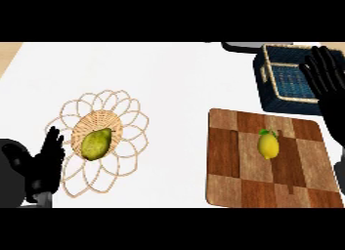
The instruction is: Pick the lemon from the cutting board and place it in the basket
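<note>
So there's one lemon, one cutting board, one blue basket, one woven mat, one green fruit, two hands.

There is only one view, and it looks from the robot's head steeply down onto the white counter. It sits high enough to take in the woven mat on the left, the cutting board on the right and the basket at the far right. The left hand comes in from the lower left, the right hand from the right edge.
</note>
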`<state>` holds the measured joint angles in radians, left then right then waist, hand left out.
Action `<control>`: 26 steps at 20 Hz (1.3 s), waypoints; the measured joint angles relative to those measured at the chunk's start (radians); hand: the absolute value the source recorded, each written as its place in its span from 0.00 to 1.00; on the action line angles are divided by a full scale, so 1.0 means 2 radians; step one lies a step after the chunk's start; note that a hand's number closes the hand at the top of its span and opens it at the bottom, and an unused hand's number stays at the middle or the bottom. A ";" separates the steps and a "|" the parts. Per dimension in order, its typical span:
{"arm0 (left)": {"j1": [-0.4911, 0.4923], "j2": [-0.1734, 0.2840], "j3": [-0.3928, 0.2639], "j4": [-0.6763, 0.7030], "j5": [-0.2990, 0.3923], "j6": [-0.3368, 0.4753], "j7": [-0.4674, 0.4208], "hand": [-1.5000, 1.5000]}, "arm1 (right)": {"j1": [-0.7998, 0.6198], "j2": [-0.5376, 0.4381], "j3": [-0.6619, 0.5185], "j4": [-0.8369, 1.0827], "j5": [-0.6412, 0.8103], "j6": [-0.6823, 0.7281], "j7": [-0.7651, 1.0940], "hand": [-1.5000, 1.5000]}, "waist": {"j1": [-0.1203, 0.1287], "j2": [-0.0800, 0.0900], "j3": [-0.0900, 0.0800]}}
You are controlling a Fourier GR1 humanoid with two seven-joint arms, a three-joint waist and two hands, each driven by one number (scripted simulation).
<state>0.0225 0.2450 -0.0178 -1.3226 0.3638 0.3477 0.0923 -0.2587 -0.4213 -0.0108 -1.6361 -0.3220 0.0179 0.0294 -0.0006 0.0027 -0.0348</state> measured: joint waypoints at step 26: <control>0.156 0.033 -0.088 -0.337 -0.076 -0.009 -0.036 0.50 | 0.094 -0.022 0.026 0.079 0.447 -0.307 0.239 0.00 | -0.035 -0.002 0.005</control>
<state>0.3338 0.3115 -0.1930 -1.9964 0.2120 0.3293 0.0205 -0.0702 -0.4663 0.0406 -1.4791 0.5716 -0.5971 0.5066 -0.0699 -0.0013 -0.0247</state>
